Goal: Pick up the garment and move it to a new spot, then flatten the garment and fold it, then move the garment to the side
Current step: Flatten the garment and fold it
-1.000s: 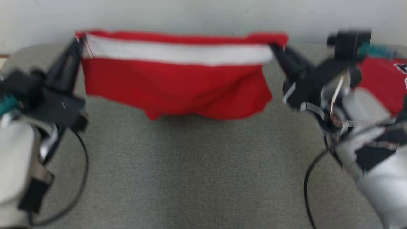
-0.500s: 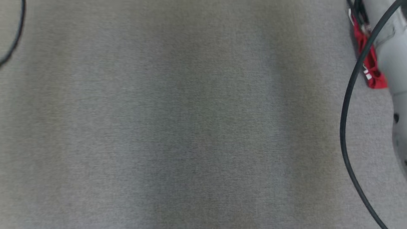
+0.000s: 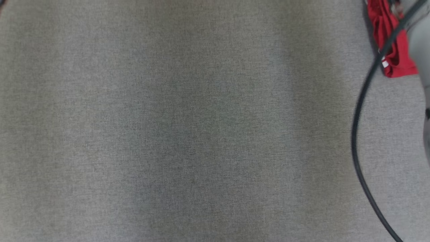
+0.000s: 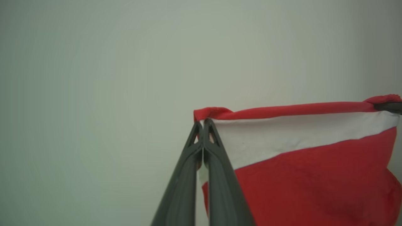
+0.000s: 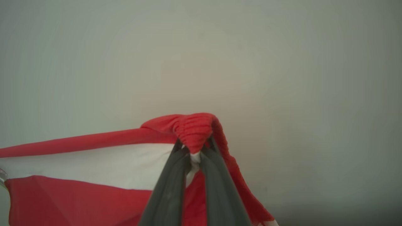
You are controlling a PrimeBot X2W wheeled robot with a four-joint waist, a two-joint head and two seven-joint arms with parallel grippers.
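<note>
The garment (image 4: 307,175) is red with a broad white band under its top hem. It hangs stretched in the air in front of a pale wall, with one gripper on each top corner. In the left wrist view my left gripper (image 4: 203,125) is shut on the garment's left top corner. In the right wrist view my right gripper (image 5: 194,150) is shut on the bunched right corner of the garment (image 5: 78,201). The right gripper's dark tip (image 4: 391,107) also shows at the far end of the hem.
The head view looks down on the grey fabric-covered table (image 3: 188,127). A separate red cloth (image 3: 393,50) lies at its upper right, beside a pale arm segment (image 3: 420,43). A black cable (image 3: 356,134) curves down the right side.
The head camera has tipped down from the held-up garment and both grippers to the bare table. Over the last half second the picture shifted slightly again.
</note>
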